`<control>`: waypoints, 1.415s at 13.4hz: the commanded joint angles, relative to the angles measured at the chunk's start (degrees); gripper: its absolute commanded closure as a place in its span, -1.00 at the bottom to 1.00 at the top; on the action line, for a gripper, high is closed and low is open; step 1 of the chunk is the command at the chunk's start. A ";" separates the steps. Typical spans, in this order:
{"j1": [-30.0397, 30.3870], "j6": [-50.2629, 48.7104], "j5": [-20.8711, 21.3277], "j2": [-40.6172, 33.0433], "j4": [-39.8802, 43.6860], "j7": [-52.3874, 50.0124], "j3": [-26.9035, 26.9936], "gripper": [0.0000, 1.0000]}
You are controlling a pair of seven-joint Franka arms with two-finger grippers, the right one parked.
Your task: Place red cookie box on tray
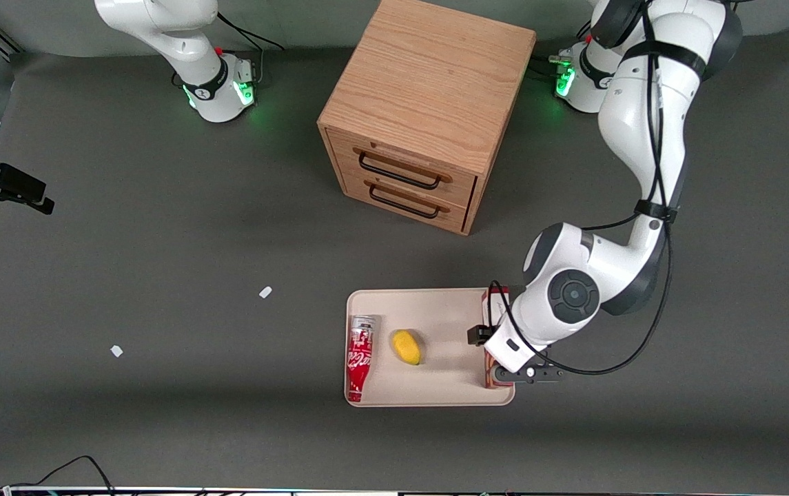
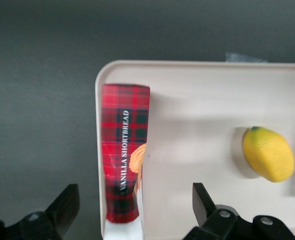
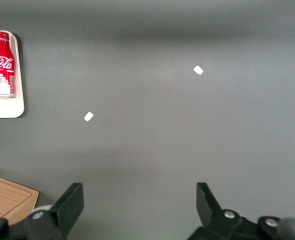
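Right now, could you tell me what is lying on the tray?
On the tray lie a soda can, a lemon and the red cookie box along one rim. The open gripper above covers the box's middle.

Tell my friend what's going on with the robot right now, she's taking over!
Hand: open, above the cookie box, fingers either side of it, not gripping.
Box: lying in the tray, along the rim at the working arm's end.
Also in the tray: a lemon in the middle and a soda can lying along the rim at the parked arm's end.
Done: box is on the tray and let go.
Left: probably just lift the hand clear.
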 commanded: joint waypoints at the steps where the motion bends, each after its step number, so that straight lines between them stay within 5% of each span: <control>1: 2.07 -1.80 -1.70 -10.43 -8.01 -1.24 0.39 -1.00; 5: 9.27 -13.74 -4.17 -23.35 -12.50 -0.11 0.13 -1.00; 13: 21.41 -20.16 0.40 -49.29 -34.13 18.61 1.27 -1.00; 19: 23.79 -31.58 -0.92 -59.06 -33.44 24.24 1.27 -1.00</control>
